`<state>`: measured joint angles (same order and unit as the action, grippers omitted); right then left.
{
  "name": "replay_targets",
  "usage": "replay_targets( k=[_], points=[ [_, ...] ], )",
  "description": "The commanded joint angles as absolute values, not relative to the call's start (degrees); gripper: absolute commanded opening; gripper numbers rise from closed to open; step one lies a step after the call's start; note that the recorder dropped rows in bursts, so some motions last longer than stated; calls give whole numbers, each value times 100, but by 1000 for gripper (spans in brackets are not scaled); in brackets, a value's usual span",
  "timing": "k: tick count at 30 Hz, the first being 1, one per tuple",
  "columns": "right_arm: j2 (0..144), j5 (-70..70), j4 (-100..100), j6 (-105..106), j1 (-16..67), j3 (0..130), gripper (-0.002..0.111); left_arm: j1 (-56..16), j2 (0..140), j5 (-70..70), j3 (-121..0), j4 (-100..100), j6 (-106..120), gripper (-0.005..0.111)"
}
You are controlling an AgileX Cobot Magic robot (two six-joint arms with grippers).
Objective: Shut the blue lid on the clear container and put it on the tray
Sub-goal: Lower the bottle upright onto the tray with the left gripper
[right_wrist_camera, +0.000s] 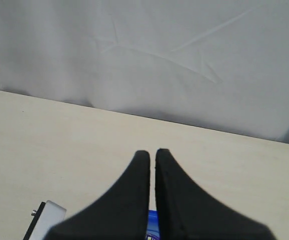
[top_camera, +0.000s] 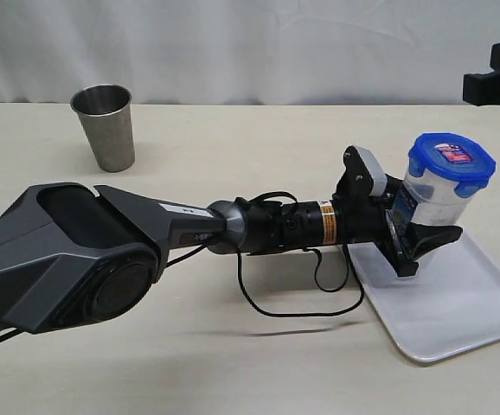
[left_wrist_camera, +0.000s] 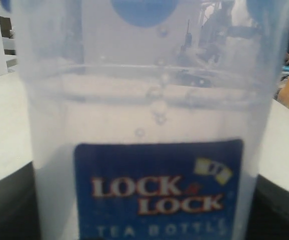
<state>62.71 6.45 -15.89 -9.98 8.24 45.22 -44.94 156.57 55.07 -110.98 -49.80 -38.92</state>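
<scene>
Counts: 1 small bright blue plastic lid (top_camera: 451,160) w/ label sticker, 1 tall clear plastic container (top_camera: 430,197), 1 flat white rectangular tray (top_camera: 466,303), 1 grey stainless steel cup (top_camera: 105,126), 2 grippers.

Blue lid sits on top of clear container, covering the mouth; can't tell if flaps are latched. Container is upright over the far part of tray. Its base is hidden behind a black finger, so can't tell whether it rests on tray or hangs just above.

Left gripper (top_camera: 430,232): arm reaches from near left across to the right, and the jaws are clamped on the container's lower half, one finger each side. Left wrist view is filled by the container wall, w/ dark blue label (left_wrist_camera: 157,192) reading "LOCK LOCK TEA BOTTLE" and dark fingers (left_wrist_camera: 4,200) at both edges.

Right gripper (right_wrist_camera: 152,152): black jaws together, only a hairline gap, nothing between them. It is over bare table, w/ a scrap of blue showing below the tips.

Steel cup stands upright far left, well apart from the tray.

Surface: pale beige table (top_camera: 233,363), matte. Room: creased white cloth backdrop (top_camera: 250,43) behind the far edge.
</scene>
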Motion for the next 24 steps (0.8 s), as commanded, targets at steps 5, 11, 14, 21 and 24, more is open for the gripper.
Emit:
replay_targets(
  k=[5, 11, 14, 21, 24],
  points=[
    [6254, 588, -1569, -982, 786, 4501, 4, -4510, 15611, 5546, -11161, -4850, -3947, 0],
    [6255, 624, -1569, -982, 786, 4501, 4, -4510, 15611, 5598, -11161, -4928, -3947, 0],
    [6255, 635, -1569, -982, 786, 4501, 4, -4510, 15611, 5747, -11161, -4918, -3947, 3],
    [6255, 659, -1569, -982, 786, 4501, 4, -4510, 15611, 5646, -11161, -4898, -3937, 75],
    [6255, 672, -1569, -982, 786, 4501, 4, -4489, 15611, 5558, -11161, -4898, -3937, 84]
  ],
)
